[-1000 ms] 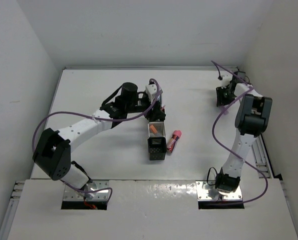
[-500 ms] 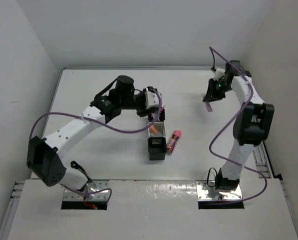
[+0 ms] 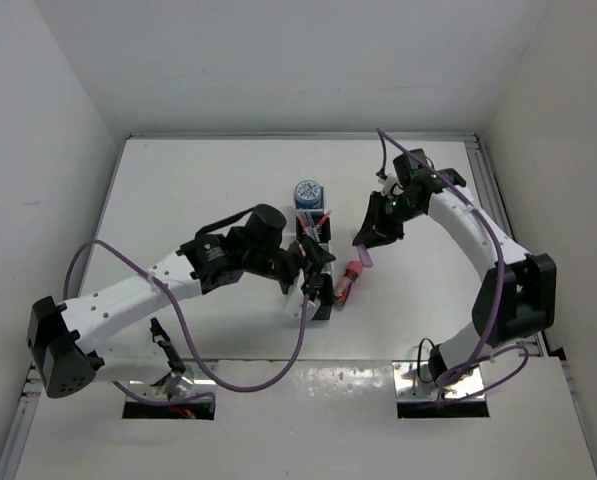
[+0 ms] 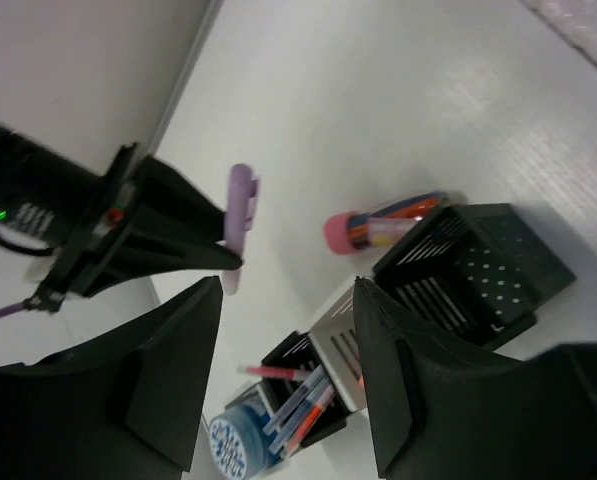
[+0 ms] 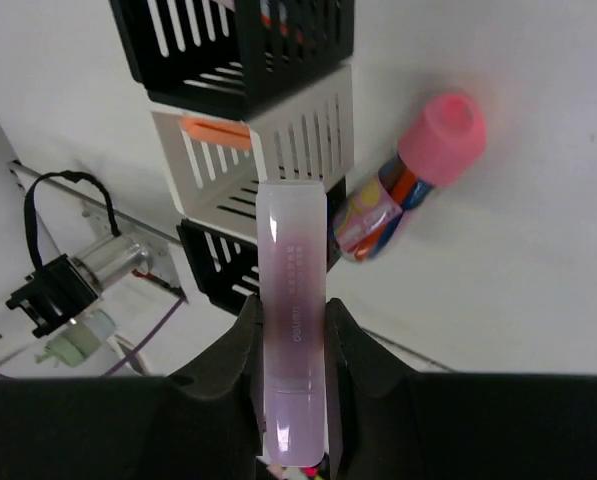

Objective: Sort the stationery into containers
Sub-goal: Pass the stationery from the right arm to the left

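The containers point(image 3: 315, 262) form a row of black and white cups at mid-table. A blue-and-white roll point(image 3: 306, 191) sits in the far cup, and thin pens point(image 3: 318, 222) stand in the cup beside it. A pink-capped marker point(image 3: 352, 279) lies on the table to the right of the row. My left gripper point(image 3: 316, 287) hovers over the white cup, open and empty. My right gripper point(image 3: 367, 236) is shut on a pale purple stick point(image 5: 293, 330), just right of the row. The left wrist view shows the roll point(image 4: 236, 447), the pens point(image 4: 300, 398), the marker point(image 4: 380, 222) and the purple stick point(image 4: 240, 210). An orange-capped item point(image 5: 218, 129) lies in the white cup point(image 5: 278, 160).
White walls close in the table on the left, back and right. A rail point(image 3: 523, 300) runs along the right edge. The arm bases point(image 3: 173, 385) sit at the near edge. My two grippers are close together around the cup row.
My left gripper has moved from the far end of the row to its middle, uncovering the blue roll. My right arm has swung from the back right corner toward the row with the purple stick.
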### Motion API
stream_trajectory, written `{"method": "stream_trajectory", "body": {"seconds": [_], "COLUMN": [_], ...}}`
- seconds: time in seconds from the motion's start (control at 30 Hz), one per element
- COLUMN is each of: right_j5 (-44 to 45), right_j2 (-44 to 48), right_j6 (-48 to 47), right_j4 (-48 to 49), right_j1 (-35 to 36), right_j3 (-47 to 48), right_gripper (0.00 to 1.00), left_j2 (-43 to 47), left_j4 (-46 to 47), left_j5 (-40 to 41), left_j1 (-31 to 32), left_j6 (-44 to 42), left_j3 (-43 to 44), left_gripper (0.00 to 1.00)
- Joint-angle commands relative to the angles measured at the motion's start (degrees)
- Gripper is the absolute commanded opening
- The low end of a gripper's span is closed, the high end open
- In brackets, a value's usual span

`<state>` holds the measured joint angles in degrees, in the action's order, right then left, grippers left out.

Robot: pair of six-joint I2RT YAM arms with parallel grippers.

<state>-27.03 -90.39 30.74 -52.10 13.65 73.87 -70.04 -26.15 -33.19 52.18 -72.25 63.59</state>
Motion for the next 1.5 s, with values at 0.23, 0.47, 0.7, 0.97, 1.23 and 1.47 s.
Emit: {"method": "stream_trajectory", "body": {"seconds": [0.23, 0.47, 0.7, 0.97, 1.23, 1.47], "right_j5": [-3.3, -4.1, -2.9, -3.6, -3.2, -3.6], "right_j2": [9.2, 11.6, 13.1, 12.9, 13.2, 12.1], "right_j6": [12.0, 11.7, 9.8, 10.5, 9.7, 3.3], "right_j4": [1.0, 0.3, 0.2, -0.1, -1.5, -2.3], "right_j1": [-0.2, -0.1, 3.2, 4.2, 4.5, 3.5], "right_j3": [-5.6, -6.8, -7.8, -5.6, -4.6, -2.8], "right_gripper": [0.00, 0.00, 0.00, 0.00, 0.00, 0.39], "left_j2": [-5.0, -8.7, -10.3, -13.7, -15.4, -12.3], "left_j4": [2.5, 10.4, 16.0, 17.3, 15.2, 16.2], "left_j5": [3.4, 6.6, 8.7, 9.7, 11.1, 12.4], "left_j1": [7.5, 10.1, 11.7, 12.4, 11.7, 11.6], "left_j6": [-4.3, -2.9, -3.3, -5.0, -5.5, -3.4], "left_j3": [1.2, 2.0, 1.1, 1.4, 2.8, 1.1], "left_gripper": [0.66, 0.66, 0.68, 0.65, 0.35, 0.08]}}
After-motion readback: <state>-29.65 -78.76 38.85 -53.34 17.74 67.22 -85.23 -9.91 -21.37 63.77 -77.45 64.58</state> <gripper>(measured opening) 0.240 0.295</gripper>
